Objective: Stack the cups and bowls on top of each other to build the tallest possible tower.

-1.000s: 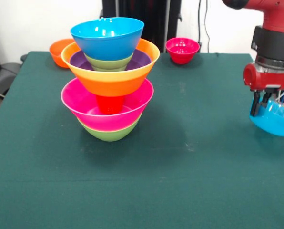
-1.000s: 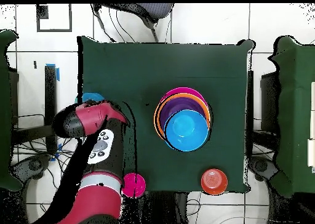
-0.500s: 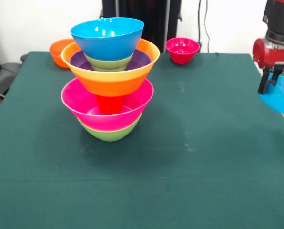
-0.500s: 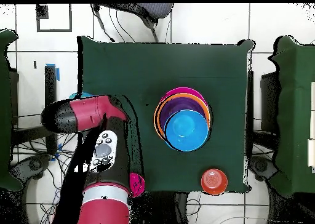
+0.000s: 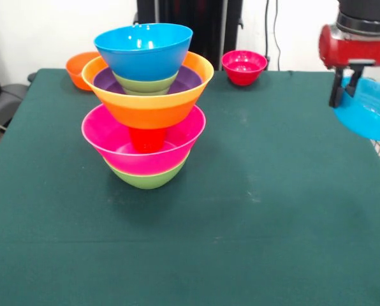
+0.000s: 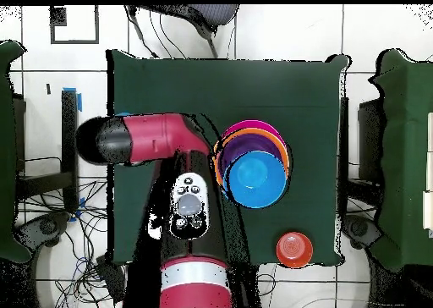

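Observation:
The tower (image 5: 146,108) stands left of centre: a green bowl (image 5: 145,178) at the bottom, a pink bowl (image 5: 110,135), the red cup (image 5: 146,138), a wide orange bowl (image 5: 153,107), then purple, green and a blue bowl (image 5: 144,50) on top. From above, the tower (image 6: 252,165) shows its blue top inside the purple, orange and pink rims. At the far right, my gripper (image 5: 344,91) is shut on the rim of a second blue bowl (image 5: 370,109), held tilted in the air above the table's right edge. In the overhead view the arm (image 6: 148,140) hides the gripper and that bowl.
A small orange bowl (image 5: 80,67) sits at the back left corner, and shows as the orange bowl (image 6: 293,250) from above. A small red-pink bowl (image 5: 243,66) stands at the back, right of the tower. The green table (image 5: 260,217) reaches to the front.
The gripper has risen with the blue bowl, from near table height to well above it. From above, the arm has swung toward the tower.

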You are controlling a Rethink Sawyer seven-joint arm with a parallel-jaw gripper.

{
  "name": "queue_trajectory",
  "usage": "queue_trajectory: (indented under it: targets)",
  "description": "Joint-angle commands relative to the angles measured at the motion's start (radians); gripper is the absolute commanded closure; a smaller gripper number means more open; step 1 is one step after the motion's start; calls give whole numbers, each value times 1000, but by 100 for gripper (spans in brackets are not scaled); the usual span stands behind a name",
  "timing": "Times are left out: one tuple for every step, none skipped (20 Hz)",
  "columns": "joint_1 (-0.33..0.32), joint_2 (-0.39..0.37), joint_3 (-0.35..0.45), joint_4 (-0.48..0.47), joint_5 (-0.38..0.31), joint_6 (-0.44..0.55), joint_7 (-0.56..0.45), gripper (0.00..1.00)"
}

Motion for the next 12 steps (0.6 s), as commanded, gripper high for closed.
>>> queue_trajectory:
  targets:
    - [-116,-53,176,14,-31,178,-239,100]
    - [-132,-61,184,12,-37,191,-256,100]
    - [-149,-70,197,10,-45,209,-278,100]
    - [-163,-78,208,10,-45,226,-281,100]
    - [-172,-87,214,8,-47,247,-280,100]
    - [-180,-96,221,6,-50,268,-280,100]
    - [-186,-101,228,1,-48,293,-273,100]
    - [-191,-108,243,-1,-42,313,-264,100]
    - [-195,-118,254,-3,-31,342,-252,100]
    - [-195,-133,262,-4,-22,374,-239,100]
    - [-200,-147,276,-6,-17,405,-241,100]
    - [-201,-157,283,-10,-8,441,-227,100]
